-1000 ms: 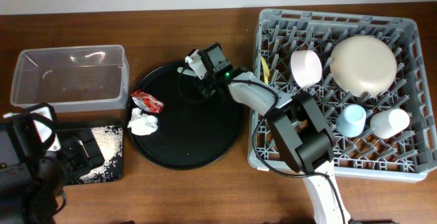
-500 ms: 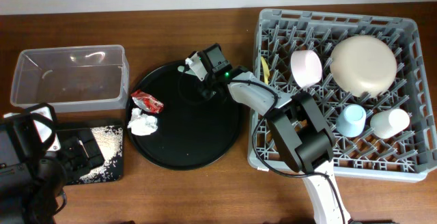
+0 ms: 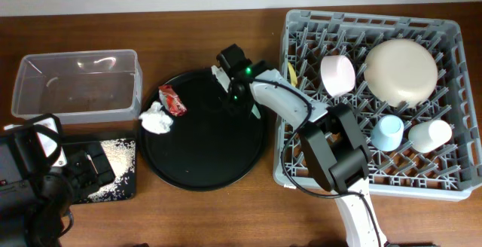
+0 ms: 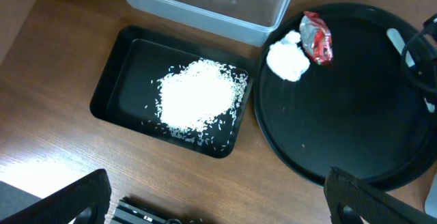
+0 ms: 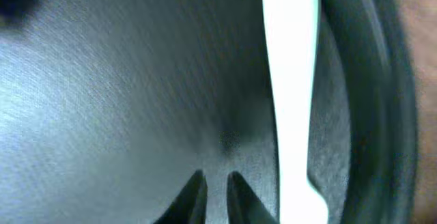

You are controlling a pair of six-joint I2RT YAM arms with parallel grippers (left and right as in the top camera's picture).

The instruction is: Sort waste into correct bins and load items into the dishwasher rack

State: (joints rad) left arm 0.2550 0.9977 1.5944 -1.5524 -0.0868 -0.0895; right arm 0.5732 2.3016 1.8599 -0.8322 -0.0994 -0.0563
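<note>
From above, the round tray [image 3: 203, 168] has swung a little under the right arm [image 3: 279, 104], carrying the red wrapper [image 3: 172, 99] and napkin [image 3: 155, 119] up toward the clear tub [image 3: 75, 59]; both are still unsorted. The left wrist view shows the rice [image 4: 198, 101] heaped in the shallow black tray [image 4: 113, 87], with the left fingers [image 4: 75, 197] spread wide and empty. On the right wrist, the right fingers [image 5: 196, 193] sit nearly closed on nothing. The mint-green utensil [image 5: 290, 80] lies just beside them, so I'd say it is still waiting to be picked up.
</note>
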